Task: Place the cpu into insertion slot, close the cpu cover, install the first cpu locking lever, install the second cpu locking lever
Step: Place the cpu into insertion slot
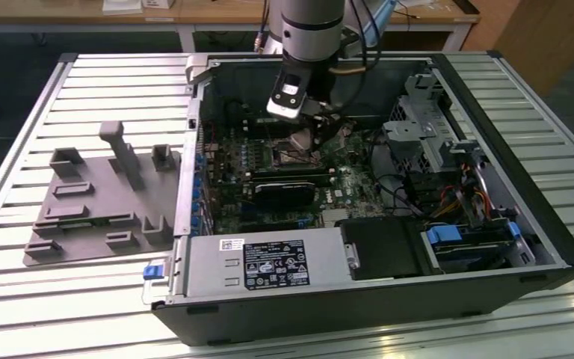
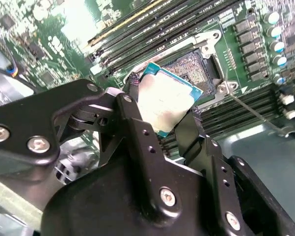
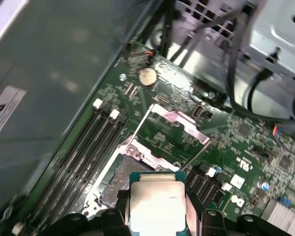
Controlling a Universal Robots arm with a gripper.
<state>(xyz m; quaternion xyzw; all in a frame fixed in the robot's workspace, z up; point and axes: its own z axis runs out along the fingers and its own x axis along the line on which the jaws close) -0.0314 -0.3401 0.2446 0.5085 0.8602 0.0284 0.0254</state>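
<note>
– Cpu (image 2: 166, 101) is what we have between the fingers (image 2: 136, 129). They are set wide apart on two opposite edges of the chip, and its pale metal top faces the wrist cameras.
– And the insertion slot (image 2: 195, 66)?
– Just past the fingertips, open, its dark centre bare. In the first wrist view the cpu (image 3: 157, 206) hangs over the slot's nearer edge. As far as we can judge it is apart from the slot; we see no contact.
– So we are in the first step, the placing, and nothing after it is done.
– That is our reading. The cpu cover (image 3: 180, 120) stands open on the far side of the slot from the fingers. A thin locking lever (image 2: 253, 110) lies out to one side, unhooked.
– What would the seating call for?
– We think the chip must come level and square with the slot's rim, corners matched, and go down gently. A skewed or sliding landing could harm the contacts. The memory slots (image 2: 152, 29) run close alongside, so there is little room to stray.
– Further out?
– The arm (image 1: 312, 30) reaches down into the open computer case (image 1: 267, 321), which lies on the slatted bench (image 1: 57, 314).
</note>
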